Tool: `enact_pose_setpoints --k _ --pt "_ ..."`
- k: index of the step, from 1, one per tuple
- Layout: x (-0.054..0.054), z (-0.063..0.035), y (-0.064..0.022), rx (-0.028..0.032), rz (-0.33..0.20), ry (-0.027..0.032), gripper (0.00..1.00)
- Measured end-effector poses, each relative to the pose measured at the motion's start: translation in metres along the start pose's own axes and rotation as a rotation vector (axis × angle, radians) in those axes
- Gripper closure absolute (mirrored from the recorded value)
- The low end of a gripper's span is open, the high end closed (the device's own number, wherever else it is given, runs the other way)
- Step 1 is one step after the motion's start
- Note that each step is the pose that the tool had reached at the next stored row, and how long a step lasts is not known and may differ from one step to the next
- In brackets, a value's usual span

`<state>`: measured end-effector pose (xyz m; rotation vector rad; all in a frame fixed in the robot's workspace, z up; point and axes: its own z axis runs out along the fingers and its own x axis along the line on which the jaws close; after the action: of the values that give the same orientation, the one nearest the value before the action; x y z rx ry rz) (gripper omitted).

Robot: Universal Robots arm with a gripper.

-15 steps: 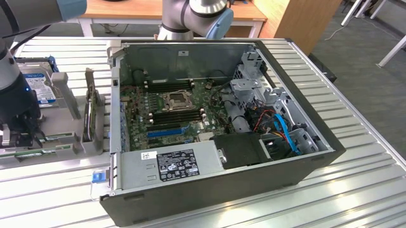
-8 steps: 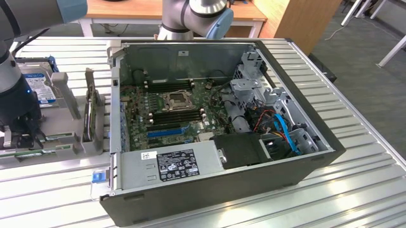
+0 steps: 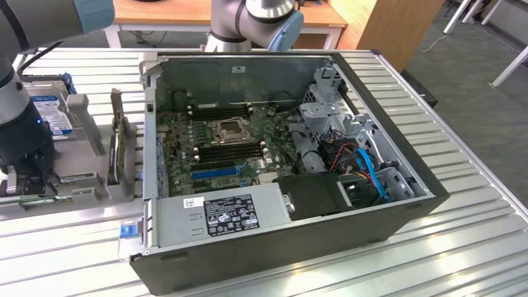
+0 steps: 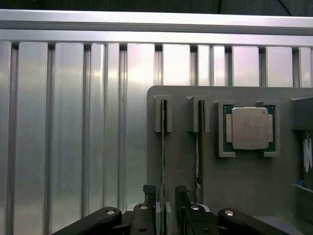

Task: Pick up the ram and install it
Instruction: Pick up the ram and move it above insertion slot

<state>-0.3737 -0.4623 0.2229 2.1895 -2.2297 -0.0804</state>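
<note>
Grey plastic holder point(image 4: 244, 186) on the ribbed metal counter point(image 4: 73, 137) keeps the ram point(image 4: 164, 147) on edge in a slot, the gripper's point(image 4: 165, 193) jaws spread to either side of it.

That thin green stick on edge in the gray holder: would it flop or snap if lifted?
The ram looks thin and flat, so probably stiff and light. Slotted upright in the gray holder, it may bind if pulled crooked. With the end effector straddling its narrow edge, grip area seems small.
</note>
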Motion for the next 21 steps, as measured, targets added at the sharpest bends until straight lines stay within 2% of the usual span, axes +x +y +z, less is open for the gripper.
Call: enact_pose_setpoints --k 21 --pt "0.000 0.0144 -0.0007 -0.0001 0.000 -0.0036 0.70"
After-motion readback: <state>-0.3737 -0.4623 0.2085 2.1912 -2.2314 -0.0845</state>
